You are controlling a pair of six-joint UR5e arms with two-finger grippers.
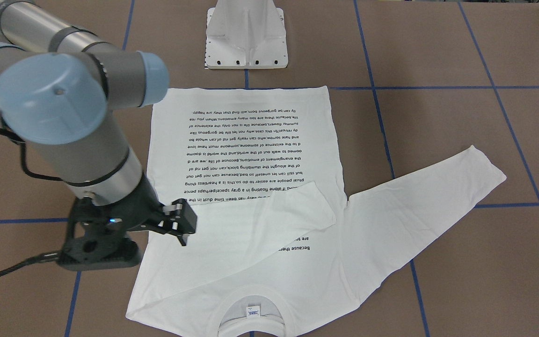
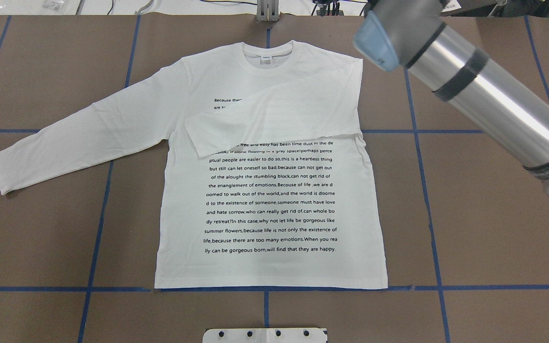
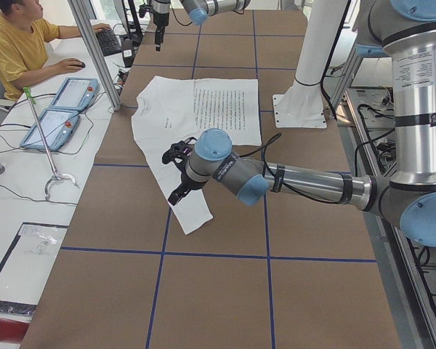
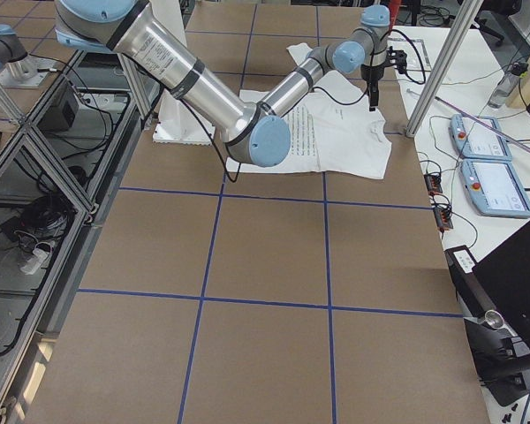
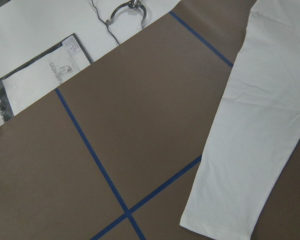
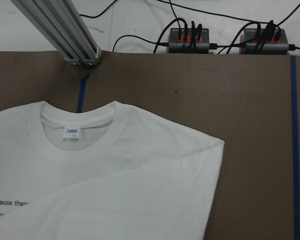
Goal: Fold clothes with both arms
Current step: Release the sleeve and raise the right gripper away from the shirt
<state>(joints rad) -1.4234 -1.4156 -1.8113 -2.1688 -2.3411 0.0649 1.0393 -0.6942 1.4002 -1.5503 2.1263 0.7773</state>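
Lying flat and print-side up on the brown table (image 2: 470, 238): one white long-sleeved T-shirt (image 2: 269, 200).

Position: the shirt's robot-right shoulder edge sits directly beneath the right gripper (image 1: 183, 229), and the body spreads away from it toward the other arm. The collar (image 6: 77, 130) and neck label lie just ahead of that wrist's camera. The left gripper (image 3: 177, 189) hangs above the outstretched left sleeve (image 2: 79, 128), whose cuff (image 5: 215, 220) lies below it.

Condition: the right sleeve (image 2: 274, 119) is already folded across the chest and covers the top lines of print. The left sleeve is not yet folded. The hem is straight and the body smooth.

Grippers: whether either one is spread or closed cannot be told from these views. The cloth lies flat everywhere, so neither seems to have any of it.

Handling, as judged: light, thin knit, entirely limp. It will drape and drag rather than hold a shape, and a single layer may slide on the paper-like surface.

Where to take hold, as judged: pinch the left sleeve at the cuff below the left gripper, taking both layers. Lift just clear of the table and carry it across the chest over the sleeve already laid there. For the body folds to come, grip at the shoulder seam and the hem corner, where the edges are thickest.
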